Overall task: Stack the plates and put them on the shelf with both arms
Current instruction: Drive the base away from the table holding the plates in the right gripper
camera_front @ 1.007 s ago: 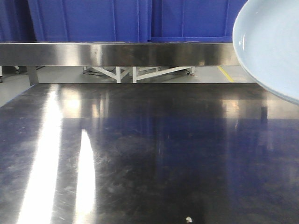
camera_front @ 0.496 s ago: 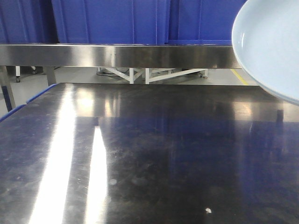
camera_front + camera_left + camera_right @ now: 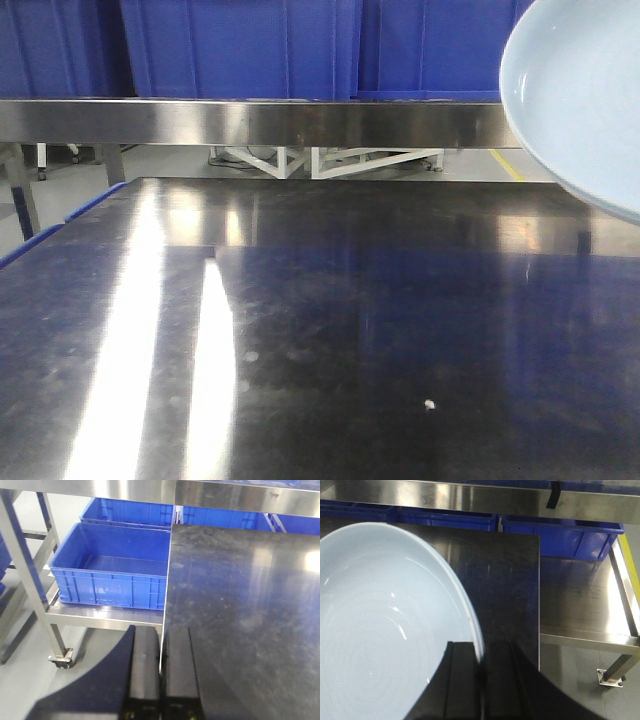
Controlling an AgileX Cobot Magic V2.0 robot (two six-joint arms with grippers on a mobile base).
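A glossy pale blue-white plate [image 3: 580, 100] hangs tilted at the upper right of the front view, above the steel tabletop [image 3: 350, 300]. In the right wrist view the same plate [image 3: 385, 620] fills the left side, and my right gripper [image 3: 481, 646] is shut on its rim, one finger over the plate and one under it. My left gripper [image 3: 161, 629] is shut with nothing in it, low over the table's left edge [image 3: 169, 580]. The shelf's long flat brushed-steel front rail [image 3: 300, 120] runs across behind the table.
Big blue crates [image 3: 240, 45] stand behind the rail. An open blue crate [image 3: 115, 570] sits on a low steel cart [image 3: 100, 615] left of the table, with a castor leg [image 3: 60, 655]. More blue crates [image 3: 560, 540] and a lower steel ledge [image 3: 585, 605] lie to the right.
In the front view the table, rail and crates have slid right and then a little farther away, as the view moves. The plate keeps its place in the frame.
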